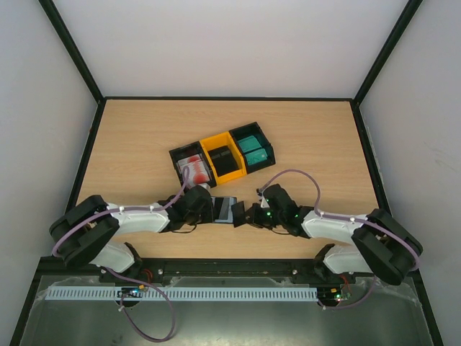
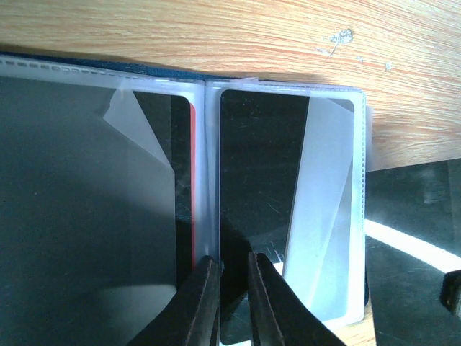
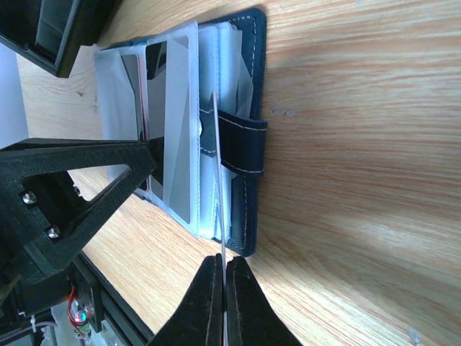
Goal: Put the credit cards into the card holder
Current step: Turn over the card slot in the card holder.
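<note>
The navy card holder point(image 1: 225, 210) lies open on the table between both grippers, its clear sleeves up. In the left wrist view a black card point(image 2: 259, 166) sits in a sleeve, and a red card edge point(image 2: 193, 180) shows in the neighbouring sleeve. My left gripper point(image 2: 234, 261) is open by a narrow gap, its tips down on the sleeves beside the seam. My right gripper point(image 3: 225, 261) is shut on a thin black card point(image 3: 219, 187) seen edge-on. The card's far end reaches in among the sleeves beside the snap tab point(image 3: 241, 140).
Three joined bins stand behind the holder: a black one with white and red cards point(image 1: 193, 167), a yellow one with black cards point(image 1: 223, 157), and a black one with teal cards point(image 1: 252, 150). The left gripper's finger point(image 3: 72, 194) lies close to the right gripper.
</note>
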Action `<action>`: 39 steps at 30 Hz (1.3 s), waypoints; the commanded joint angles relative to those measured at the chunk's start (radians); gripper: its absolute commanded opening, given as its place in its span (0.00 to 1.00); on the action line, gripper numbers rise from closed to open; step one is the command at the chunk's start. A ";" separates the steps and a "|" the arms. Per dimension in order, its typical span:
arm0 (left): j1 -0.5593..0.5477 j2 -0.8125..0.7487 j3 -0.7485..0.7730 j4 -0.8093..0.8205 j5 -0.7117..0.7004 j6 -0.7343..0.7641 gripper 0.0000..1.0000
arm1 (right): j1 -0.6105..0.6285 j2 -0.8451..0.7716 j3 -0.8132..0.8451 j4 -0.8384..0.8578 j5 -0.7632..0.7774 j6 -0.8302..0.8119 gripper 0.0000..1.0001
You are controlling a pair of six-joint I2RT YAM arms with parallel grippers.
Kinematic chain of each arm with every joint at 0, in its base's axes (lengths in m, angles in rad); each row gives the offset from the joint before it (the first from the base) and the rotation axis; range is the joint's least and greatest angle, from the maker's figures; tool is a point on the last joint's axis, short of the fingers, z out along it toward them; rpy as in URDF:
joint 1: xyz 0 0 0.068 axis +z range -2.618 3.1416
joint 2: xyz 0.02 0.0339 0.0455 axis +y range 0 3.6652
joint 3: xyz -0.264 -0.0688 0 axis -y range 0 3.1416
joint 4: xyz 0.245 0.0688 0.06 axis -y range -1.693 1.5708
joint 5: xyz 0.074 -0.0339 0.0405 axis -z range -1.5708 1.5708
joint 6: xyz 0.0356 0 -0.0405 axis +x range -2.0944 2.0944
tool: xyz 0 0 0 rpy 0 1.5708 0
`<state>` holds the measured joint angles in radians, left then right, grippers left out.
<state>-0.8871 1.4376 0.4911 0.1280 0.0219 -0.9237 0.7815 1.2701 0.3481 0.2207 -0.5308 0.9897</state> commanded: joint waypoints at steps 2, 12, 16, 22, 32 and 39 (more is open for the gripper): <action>-0.003 0.037 -0.012 -0.073 0.010 0.011 0.15 | 0.006 0.040 -0.003 0.053 -0.051 -0.004 0.02; -0.003 0.030 -0.009 -0.073 0.013 0.013 0.15 | 0.008 0.038 -0.003 0.136 -0.101 0.020 0.02; -0.003 0.012 -0.005 -0.084 0.009 0.013 0.17 | 0.010 0.057 -0.004 0.206 -0.120 0.050 0.02; -0.003 -0.030 0.012 -0.121 -0.019 0.011 0.22 | 0.029 0.104 0.013 0.267 -0.127 0.068 0.02; -0.002 -0.104 0.022 -0.165 -0.051 0.004 0.27 | 0.050 0.121 0.051 0.286 -0.123 0.072 0.02; -0.003 -0.163 0.032 -0.212 -0.110 -0.005 0.29 | 0.063 0.140 0.063 0.292 -0.125 0.072 0.02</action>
<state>-0.8871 1.3228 0.4946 -0.0250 -0.0299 -0.9245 0.8295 1.3872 0.3855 0.4801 -0.6495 1.0592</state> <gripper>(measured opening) 0.283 0.022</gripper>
